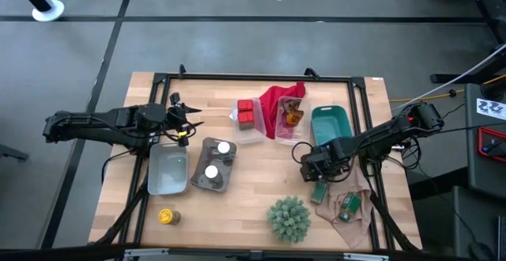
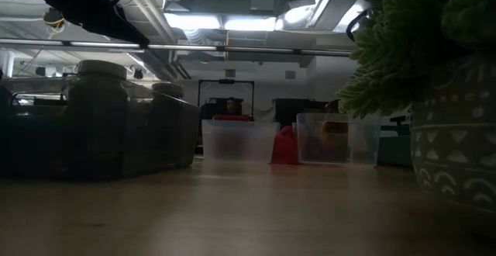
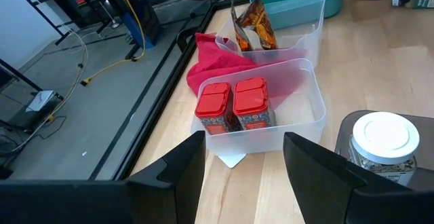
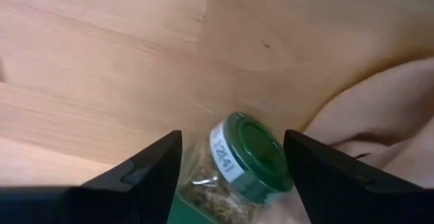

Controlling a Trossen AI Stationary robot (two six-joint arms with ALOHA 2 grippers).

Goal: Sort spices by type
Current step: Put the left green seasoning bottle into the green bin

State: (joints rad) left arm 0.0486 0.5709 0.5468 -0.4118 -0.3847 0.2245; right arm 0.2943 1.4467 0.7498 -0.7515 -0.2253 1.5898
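My right gripper (image 1: 314, 172) is low over the table's right half, open, with its fingers on either side of a green-capped spice jar (image 4: 241, 166) that lies on its side by a tan cloth (image 1: 348, 198). A second green-labelled jar (image 1: 350, 206) lies on that cloth. My left gripper (image 1: 186, 123) is open and empty at the left, facing a clear bin (image 3: 298, 125) that holds two red tins (image 3: 234, 105). Two white-topped jars (image 1: 217, 158) stand in a grey tray (image 1: 212, 183). A yellow-capped jar (image 1: 166, 216) stands near the front left. My right gripper has the green-capped jar's neck and cap (image 4: 258, 153) between its two fingers, which come slanting down from above. I cannot tell whether the fingers touch the jar. The jar rests on the table with its cap end toward the tan cloth.
A pale empty bin (image 1: 168, 172) sits left of the grey tray. A teal bin (image 1: 330, 125) and a clear bin with a brown-orange packet (image 1: 292, 115) stand at the back, beside a red cloth (image 1: 278, 99). A spiky green plant (image 1: 288, 218) stands at the front.
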